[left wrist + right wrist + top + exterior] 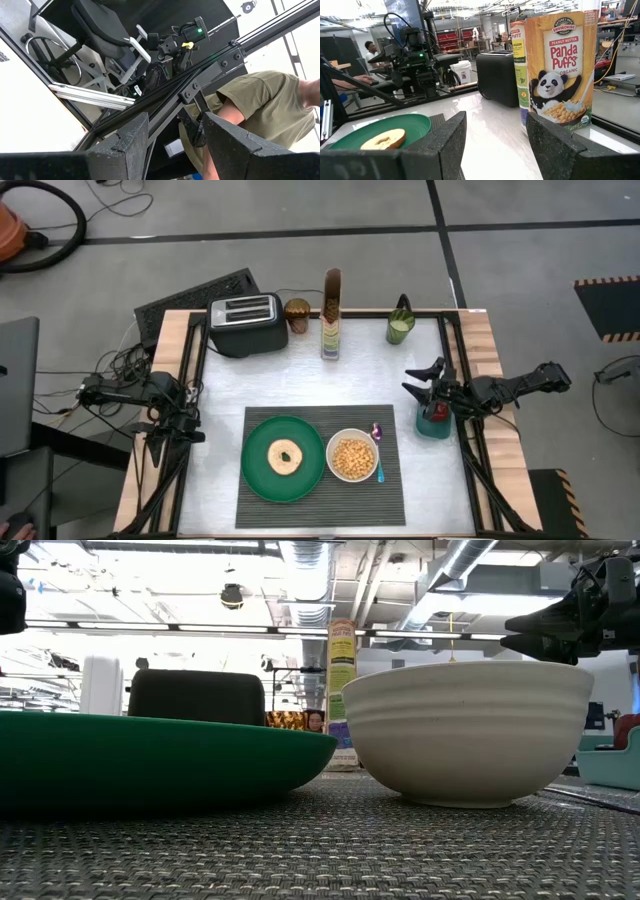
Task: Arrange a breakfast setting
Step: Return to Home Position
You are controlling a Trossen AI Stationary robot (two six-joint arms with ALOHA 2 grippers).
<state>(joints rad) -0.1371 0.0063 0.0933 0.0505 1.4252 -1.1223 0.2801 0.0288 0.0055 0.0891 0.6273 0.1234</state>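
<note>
The dark grey ribbed placemat (320, 480) lies at the table's near middle. On it rest the green plate (262, 480) with the pale ring bagel (284, 456), the white bowl (352, 458) of yellow cereal, and the purple-and-blue spoon (377, 448) to the right of the bowl. The plate (150, 760) and bowl (470, 730) also show in the low view. My right gripper (418, 380) is open and empty above the table's right side, facing the plate (380, 127). My left gripper (165, 442) is open and empty at the table's left edge.
A black toaster (245, 322), a brown object (297, 313), a cereal box (331, 315) and a green cup (400, 325) stand along the far edge. A teal dish with a red apple (435, 420) sits under my right arm. A person in an olive shirt (265, 110) is beyond the left frame.
</note>
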